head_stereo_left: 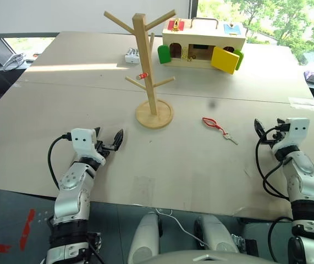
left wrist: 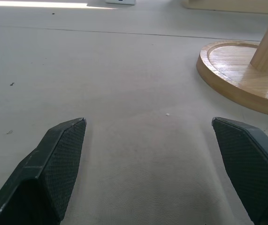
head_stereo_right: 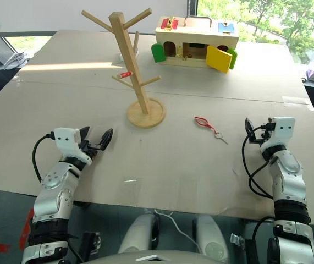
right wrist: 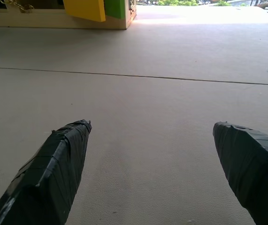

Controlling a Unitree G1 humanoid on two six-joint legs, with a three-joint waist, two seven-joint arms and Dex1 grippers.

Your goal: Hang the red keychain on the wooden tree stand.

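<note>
The red keychain (head_stereo_left: 214, 125) lies flat on the table, its small silver key (head_stereo_left: 231, 137) at the end toward my right arm. The wooden tree stand (head_stereo_left: 146, 66) stands upright on its round base (left wrist: 237, 70) at mid-table, to the left of the keychain. My left gripper (head_stereo_left: 110, 138) rests low over the table near the front left, open and empty, short of the stand's base. My right gripper (head_stereo_left: 268, 131) sits at the front right, open and empty, a short way to the right of the keychain. Bare table lies between both pairs of fingers in the wrist views.
A wooden box (head_stereo_left: 203, 47) with coloured doors stands at the back of the table, its yellow door (right wrist: 84, 9) swung open. A small white object (head_stereo_left: 132, 55) lies behind the stand. A tiny red-and-white stub (head_stereo_left: 142, 75) sits on a low branch tip.
</note>
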